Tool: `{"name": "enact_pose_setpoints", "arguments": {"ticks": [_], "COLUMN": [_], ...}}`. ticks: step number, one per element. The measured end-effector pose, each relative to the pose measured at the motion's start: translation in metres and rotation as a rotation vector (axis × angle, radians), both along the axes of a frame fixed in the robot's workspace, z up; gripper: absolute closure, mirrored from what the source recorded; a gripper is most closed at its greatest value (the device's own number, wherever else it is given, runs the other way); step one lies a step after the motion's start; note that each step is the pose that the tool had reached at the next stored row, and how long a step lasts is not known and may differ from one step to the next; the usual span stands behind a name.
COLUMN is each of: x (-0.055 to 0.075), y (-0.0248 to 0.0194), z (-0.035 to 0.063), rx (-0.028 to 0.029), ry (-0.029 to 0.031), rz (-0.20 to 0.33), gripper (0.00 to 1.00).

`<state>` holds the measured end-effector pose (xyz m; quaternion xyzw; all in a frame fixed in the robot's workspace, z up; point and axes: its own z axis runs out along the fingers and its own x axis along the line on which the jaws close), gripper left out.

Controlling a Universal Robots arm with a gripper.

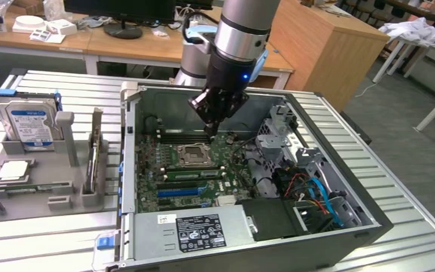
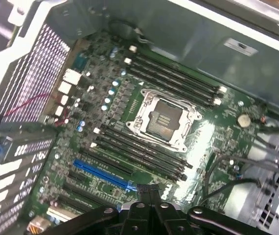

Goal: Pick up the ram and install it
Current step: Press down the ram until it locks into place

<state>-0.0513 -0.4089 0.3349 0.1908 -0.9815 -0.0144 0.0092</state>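
Observation:
The ram [image 1: 94, 152], a long thin stick, stands on edge in a grey holder [image 1: 32, 198] at the exterior view's left, outside the computer case. My gripper [image 1: 211, 130] hangs inside the open case [image 1: 338, 226], over the motherboard [image 1: 195, 170], well to the right of the ram. Its fingertips are pressed together with nothing between them, well above the board. In the wrist view the shut gripper [image 2: 147, 188] points down at the board, with memory slots [image 2: 174, 81] on the far side of the socket [image 2: 161, 117] and more [image 2: 139, 152] on the near side.
A blue-labelled hard drive [image 1: 29, 122] and a processor chip [image 1: 15, 170] also sit in the grey holder. The case holds a power supply [image 1: 191, 229], a drive cage [image 1: 282, 133] and blue cables [image 1: 323, 195]. Everything rests on a ribbed metal table [image 1: 43, 243].

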Motion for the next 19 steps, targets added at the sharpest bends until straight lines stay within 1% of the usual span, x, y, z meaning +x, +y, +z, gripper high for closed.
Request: {"name": "enact_pose_setpoints", "arguments": {"ticks": [16, 17, 19], "x": [0.0, -0.0001, 0.0], "y": [0.0, 0.0, 0.0], "z": [-0.0004, -0.0004, -0.0004], "rx": [0.0, -0.0001, -0.0001], "ry": [0.0, 0.0001, 0.0], "rz": [-0.292, -0.305, -0.307], "gripper": [0.89, 0.89, 0.89]}}
